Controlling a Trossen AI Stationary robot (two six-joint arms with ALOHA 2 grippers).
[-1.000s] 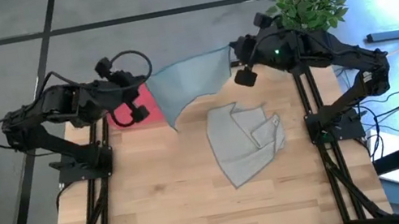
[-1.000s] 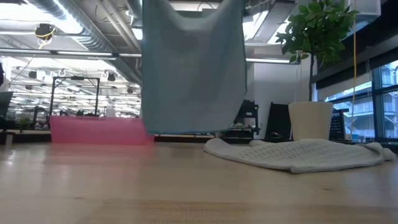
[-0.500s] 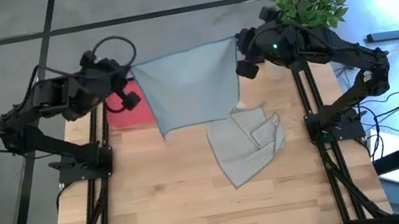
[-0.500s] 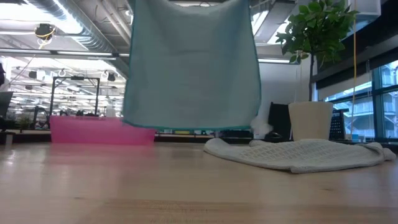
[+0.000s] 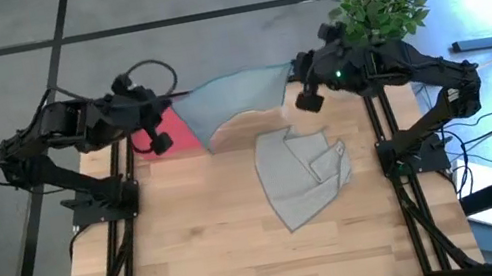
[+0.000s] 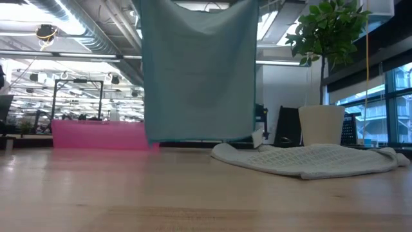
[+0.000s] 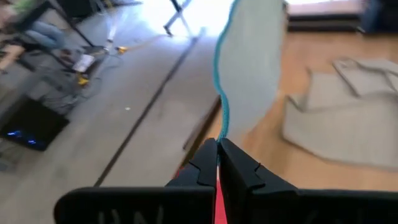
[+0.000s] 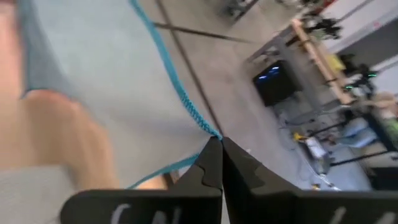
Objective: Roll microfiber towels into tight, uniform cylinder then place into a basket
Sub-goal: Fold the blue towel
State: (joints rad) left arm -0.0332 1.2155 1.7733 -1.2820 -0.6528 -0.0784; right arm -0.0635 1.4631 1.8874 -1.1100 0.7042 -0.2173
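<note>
Now spreading: left gripper (image 7: 217,146) and right gripper (image 8: 216,144) clamped on blue towel (image 5: 229,100) corners; next, lay flat on surface (image 5: 245,250).

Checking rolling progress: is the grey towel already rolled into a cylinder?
No, the grey towel lies loosely crumpled and partly folded flat on the table.

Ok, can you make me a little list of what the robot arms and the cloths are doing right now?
left gripper: shut on a top corner of the blue towel, at the table's far edge
right gripper: shut on the other top corner
blue towel: hanging in the air between the two arms, spread out, not rolled
grey towel: lying crumpled on the table, untouched
red basket: at the far left, partly behind the blue towel; no towel seen in it
potted plant: far right corner
</note>
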